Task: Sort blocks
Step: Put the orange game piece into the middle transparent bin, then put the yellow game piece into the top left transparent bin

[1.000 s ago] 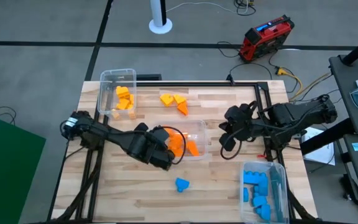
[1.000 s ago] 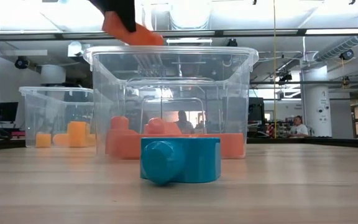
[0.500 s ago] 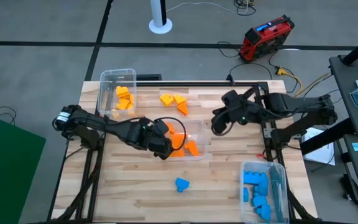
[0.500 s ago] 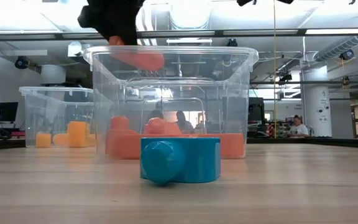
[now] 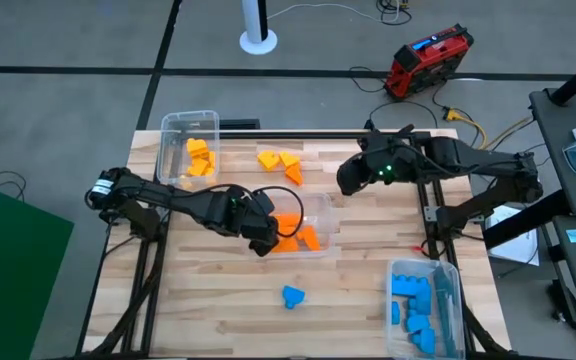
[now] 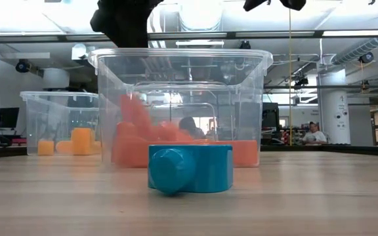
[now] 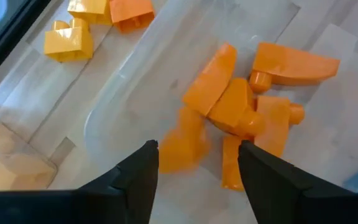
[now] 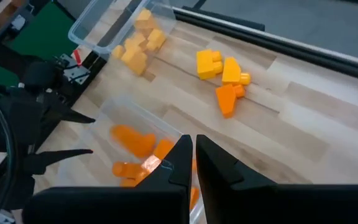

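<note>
**Orange block being dropped into the middle bin**

The left hand is being held over the clear middle bin at the desk's centre, its fingers spread apart and gripping nothing. An orange block is being seen loose between them in the left wrist view, blurred, apparently falling onto the orange pile in the bin. The right hand is being carried above the desk towards its far edge, fingers nearly closed and empty.

For a clean drop, the left hand is best kept well inside the bin's rim until the block is settling, then lifted straight up.

The loose group of yellow and orange blocks near the far edge is being shown by the high view; the low view is missing it, but is showing the blue block lying alone in front of the bin. A yellow bin at the far left corner and a blue bin at the near right corner are being shown from above.
</note>
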You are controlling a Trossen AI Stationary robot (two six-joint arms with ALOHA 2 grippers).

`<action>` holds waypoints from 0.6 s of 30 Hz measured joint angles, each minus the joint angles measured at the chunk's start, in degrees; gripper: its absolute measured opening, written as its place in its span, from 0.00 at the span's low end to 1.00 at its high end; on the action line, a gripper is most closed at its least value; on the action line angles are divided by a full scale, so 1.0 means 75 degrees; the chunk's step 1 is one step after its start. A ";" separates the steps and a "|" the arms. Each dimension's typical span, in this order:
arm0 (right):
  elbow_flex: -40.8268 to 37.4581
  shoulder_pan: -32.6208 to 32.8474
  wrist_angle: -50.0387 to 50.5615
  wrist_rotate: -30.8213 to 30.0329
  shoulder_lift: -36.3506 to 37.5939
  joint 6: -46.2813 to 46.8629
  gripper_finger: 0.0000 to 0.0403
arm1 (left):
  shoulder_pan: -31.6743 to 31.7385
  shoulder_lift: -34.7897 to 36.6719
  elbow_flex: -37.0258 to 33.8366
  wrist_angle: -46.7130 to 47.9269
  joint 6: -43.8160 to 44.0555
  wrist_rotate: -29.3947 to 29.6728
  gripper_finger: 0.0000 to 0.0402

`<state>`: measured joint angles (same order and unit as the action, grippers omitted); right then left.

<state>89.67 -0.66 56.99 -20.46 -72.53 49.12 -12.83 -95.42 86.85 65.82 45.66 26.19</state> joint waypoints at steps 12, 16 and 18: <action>0.0209 -0.0264 -0.0114 0.0415 -0.0019 0.0064 0.03 | 0.0210 0.0068 0.0857 -0.0034 -0.1571 -0.0178 0.53; 0.0550 -0.0407 -0.0097 0.0412 -0.0111 0.0061 0.03 | 0.0526 0.0130 0.1524 0.0021 -0.2546 -0.0151 0.53; 0.0783 -0.0477 -0.0061 0.0406 -0.0190 0.0055 0.03 | 0.0726 0.0176 0.1800 0.0103 -0.2998 -0.0149 0.53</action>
<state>95.54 -4.24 56.54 -17.41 -73.96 49.54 -7.38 -94.10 100.35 66.59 23.18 25.08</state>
